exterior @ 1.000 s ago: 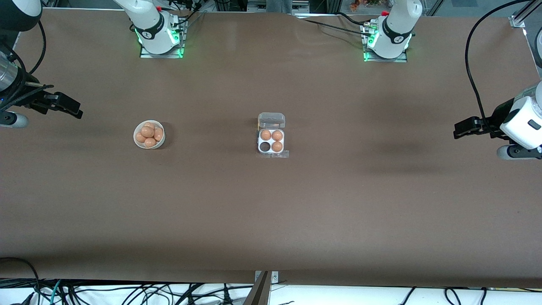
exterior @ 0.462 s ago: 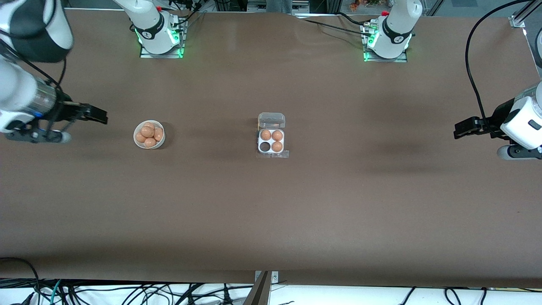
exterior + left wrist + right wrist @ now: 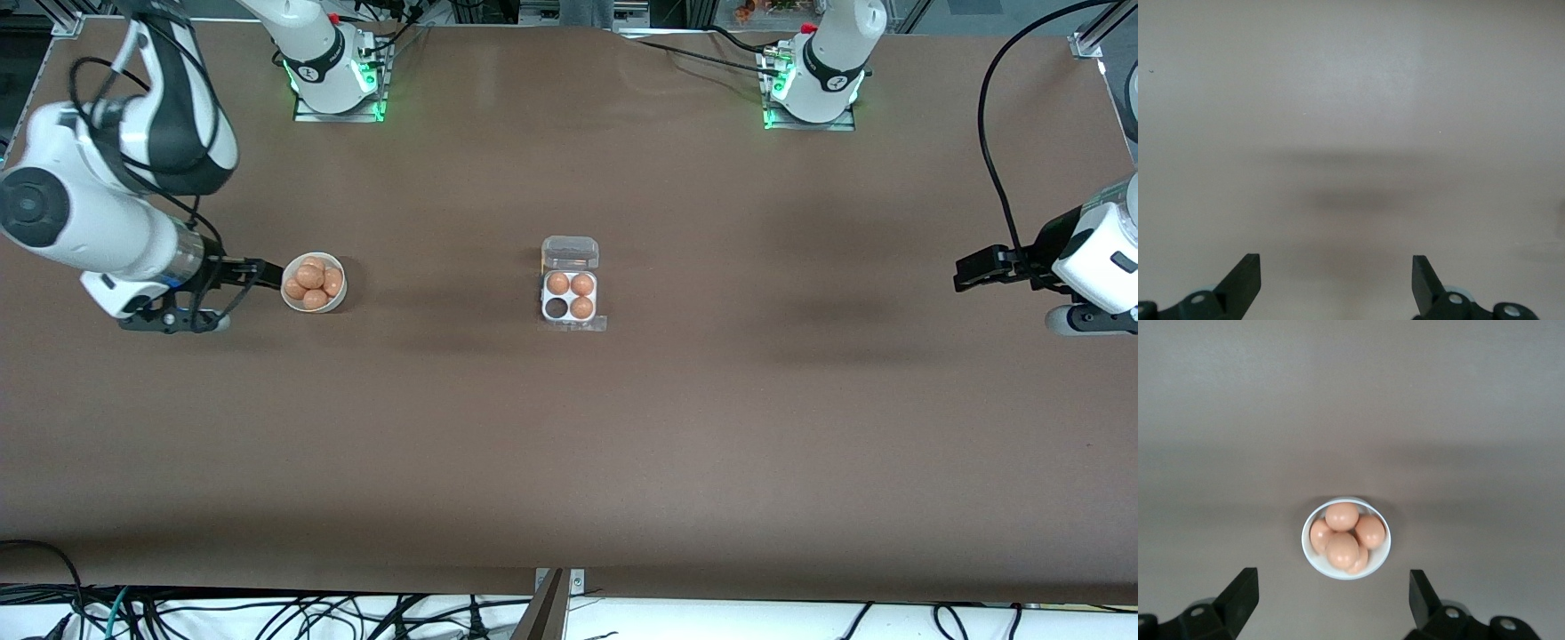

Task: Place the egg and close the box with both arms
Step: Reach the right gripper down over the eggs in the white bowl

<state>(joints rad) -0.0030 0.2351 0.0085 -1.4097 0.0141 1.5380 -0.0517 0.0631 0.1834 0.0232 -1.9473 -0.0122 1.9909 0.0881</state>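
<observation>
The box (image 3: 570, 296) sits mid-table with its lid open, three cells filled and the cell nearest the front camera on the right arm's side empty. Level with it, toward the right arm's end, the bowl (image 3: 313, 283) of eggs (image 3: 1342, 549) now has the right gripper (image 3: 263, 270) just beside its rim, having swung in from the table edge with fingers spread wide and empty; a pick appears imminent. The left gripper (image 3: 971, 269) waits over its own end, wide open, holding nothing.

Open tabletop (image 3: 569, 444) around box (image 3: 570, 296)
</observation>
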